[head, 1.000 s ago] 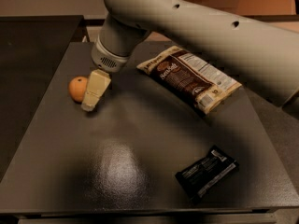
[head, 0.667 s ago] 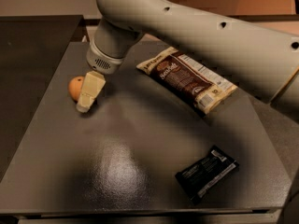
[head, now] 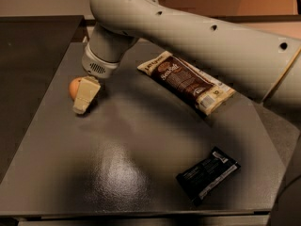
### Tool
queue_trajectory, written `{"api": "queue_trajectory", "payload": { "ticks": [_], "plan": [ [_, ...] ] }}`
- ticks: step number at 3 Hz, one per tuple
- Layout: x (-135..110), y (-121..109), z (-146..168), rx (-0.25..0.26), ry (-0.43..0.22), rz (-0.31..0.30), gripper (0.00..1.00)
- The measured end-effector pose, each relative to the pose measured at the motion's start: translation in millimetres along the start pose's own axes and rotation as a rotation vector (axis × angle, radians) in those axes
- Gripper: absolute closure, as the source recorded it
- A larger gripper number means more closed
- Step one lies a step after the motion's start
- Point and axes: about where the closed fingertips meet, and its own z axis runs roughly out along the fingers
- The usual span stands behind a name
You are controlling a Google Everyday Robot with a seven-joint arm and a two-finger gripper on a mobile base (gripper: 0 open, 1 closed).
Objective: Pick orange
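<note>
Reaching across the dark table (head: pixel 117 173) from the right edge of the view, the pale robot arm (head: pixel 202 36) bends down at its round wrist (head: pixel 101 62), where a small grille of holes is seen. It ends in the gripper (head: pixel 85 95), which is low over the left part of the table top. The cream-coloured end of the gripper points down and a little to the left, and its tip seems to reach the surface or nearly so.

The orange (head: pixel 75 87) lies on the table directly at the left side of this cream part. It is in contact with it or partly covered by it, so only the left half of the fruit shows. It sits near the left edge of the table, at the far side more than the near one. Whether the gripper is open around the fruit or already clamped on it cannot be told from this view, because the side behind the orange is hidden.

A long snack bag (head: pixel 186 81), brown with cream ends and some white lettering, lies flat and diagonal on the far right part of the table, well apart from the orange and partly under the arm. A small black packet (head: pixel 208 174) with white print lies flat near the front right corner, also diagonal, well apart from the bag and the fruit. The middle of the table top shows a soft bright reflection of light.
</note>
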Motion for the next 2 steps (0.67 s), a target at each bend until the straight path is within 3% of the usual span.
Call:
{"api": "queue_trajectory", "payload": {
  "ticks": [2],
  "plan": [
    [-9.0, 5.7, -0.7, -0.018, -0.022, -0.002, 0.64]
  ]
}}
